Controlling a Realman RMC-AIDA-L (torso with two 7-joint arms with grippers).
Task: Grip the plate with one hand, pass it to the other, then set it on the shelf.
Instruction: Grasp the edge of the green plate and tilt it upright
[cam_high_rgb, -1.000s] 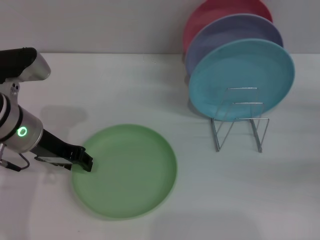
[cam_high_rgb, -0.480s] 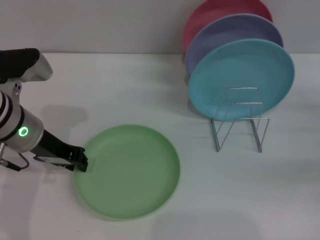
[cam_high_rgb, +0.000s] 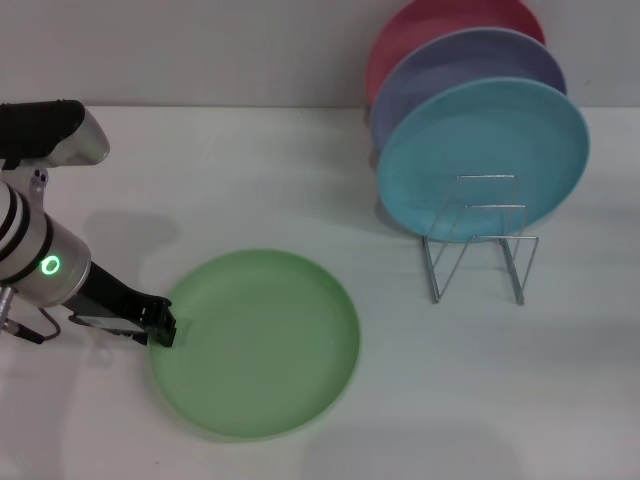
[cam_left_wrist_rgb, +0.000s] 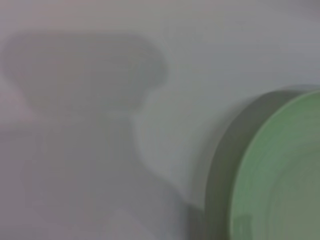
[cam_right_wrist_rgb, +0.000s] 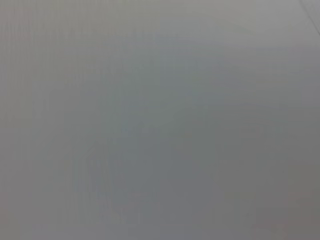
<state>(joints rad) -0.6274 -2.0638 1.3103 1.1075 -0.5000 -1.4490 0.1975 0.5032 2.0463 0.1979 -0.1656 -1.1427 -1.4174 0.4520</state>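
The light green plate (cam_high_rgb: 260, 345) lies flat on the white table, near the front and left of the middle. My left gripper (cam_high_rgb: 163, 327), black on a silver-grey wrist block with a green light, sits low at the plate's left rim, touching or just overlapping it. The left wrist view shows the plate's rim (cam_left_wrist_rgb: 285, 175) with a dark shadow beside it. The silver wire shelf (cam_high_rgb: 478, 260) stands at the right, its front slots bare. My right gripper is out of view; its wrist view shows only a blank surface.
A turquoise-blue plate (cam_high_rgb: 485, 155), a lavender plate (cam_high_rgb: 470, 60) and a pink plate (cam_high_rgb: 440, 20) stand upright one behind the other at the back of the shelf. The white table (cam_high_rgb: 250, 170) meets a grey wall at the back.
The plate has slid slightly to the right. My left gripper has closed partway, staying at the plate's left rim.
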